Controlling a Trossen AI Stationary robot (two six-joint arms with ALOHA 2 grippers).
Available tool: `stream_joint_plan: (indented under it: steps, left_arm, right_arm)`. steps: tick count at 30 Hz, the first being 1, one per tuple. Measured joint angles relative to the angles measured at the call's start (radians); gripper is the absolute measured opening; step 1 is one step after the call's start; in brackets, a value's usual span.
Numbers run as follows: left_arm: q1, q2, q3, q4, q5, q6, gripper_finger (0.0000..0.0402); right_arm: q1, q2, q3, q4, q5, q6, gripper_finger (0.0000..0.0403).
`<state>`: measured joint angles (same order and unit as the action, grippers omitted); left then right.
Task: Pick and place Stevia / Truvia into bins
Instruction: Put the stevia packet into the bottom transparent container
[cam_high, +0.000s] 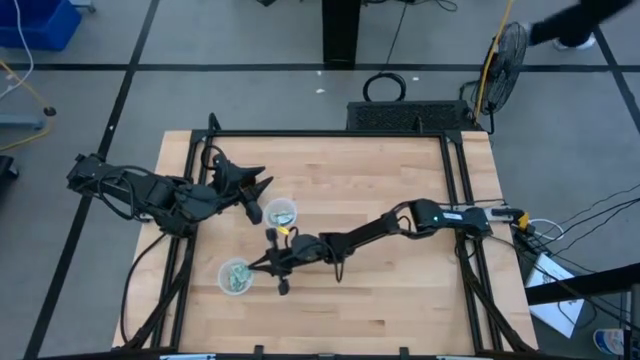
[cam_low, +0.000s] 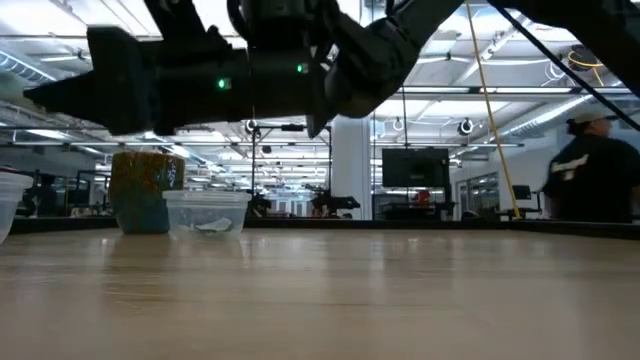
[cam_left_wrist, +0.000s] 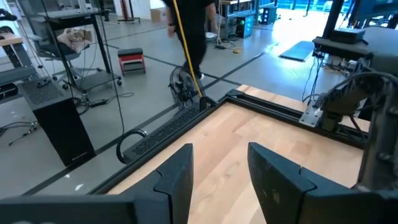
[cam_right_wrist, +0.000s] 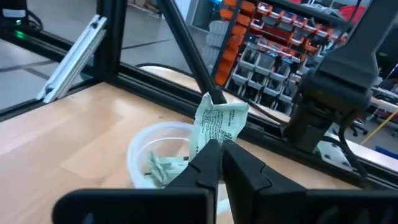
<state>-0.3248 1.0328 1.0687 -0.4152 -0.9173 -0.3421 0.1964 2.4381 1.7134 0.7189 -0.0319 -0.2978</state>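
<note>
My right gripper (cam_right_wrist: 221, 151) (cam_high: 268, 262) reaches across to the table's near-left part and is shut on a pale green and white sachet (cam_right_wrist: 217, 122). It hangs above a clear cup (cam_right_wrist: 155, 163) (cam_high: 237, 277) that has several sachets (cam_right_wrist: 163, 168) lying inside. A second clear cup (cam_high: 281, 212) (cam_low: 205, 212) stands farther back, also with pale contents. My left gripper (cam_left_wrist: 221, 180) (cam_high: 252, 187) is open, beside that second cup and off the table. No loose sachets show on the tabletop. My right gripper pinches the sachet by one short end (cam_right_wrist: 211, 142) between its two fingertips. The rest of the sachet sticks out past the fingertips, crumpled and lifted clear. It hangs over the far rim of the near-left cup.
The wooden tabletop (cam_high: 390, 290) is bare to the right and near side of the cups. A black frame rail (cam_high: 330, 133) runs along the table's far and side edges. In the low view a brown and teal object (cam_low: 143, 190) stands beside the cup. A person (cam_low: 590, 190) is beyond the table.
</note>
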Motion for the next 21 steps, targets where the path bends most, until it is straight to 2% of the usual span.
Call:
stream_joint_plan:
  steps: [5, 9, 21]
  left_arm:
    - [0.0, 0.0, 0.0, 0.0, 0.0, -0.005, 0.0159]
    - [0.0, 0.0, 0.0, 0.001, 0.0, -0.007, 0.0159]
    - [0.03, 0.0, 0.0, 0.001, 0.0, -0.033, 0.0159]
  right_arm:
    - [-0.011, 0.02, 0.01, 0.031, -0.004, 0.026, 0.0016]
    - [-0.014, 0.02, 0.012, 0.05, -0.102, 0.051, 0.0033]
    - [-0.02, 0.02, 0.048, 0.081, -0.099, 0.111, 0.0133]
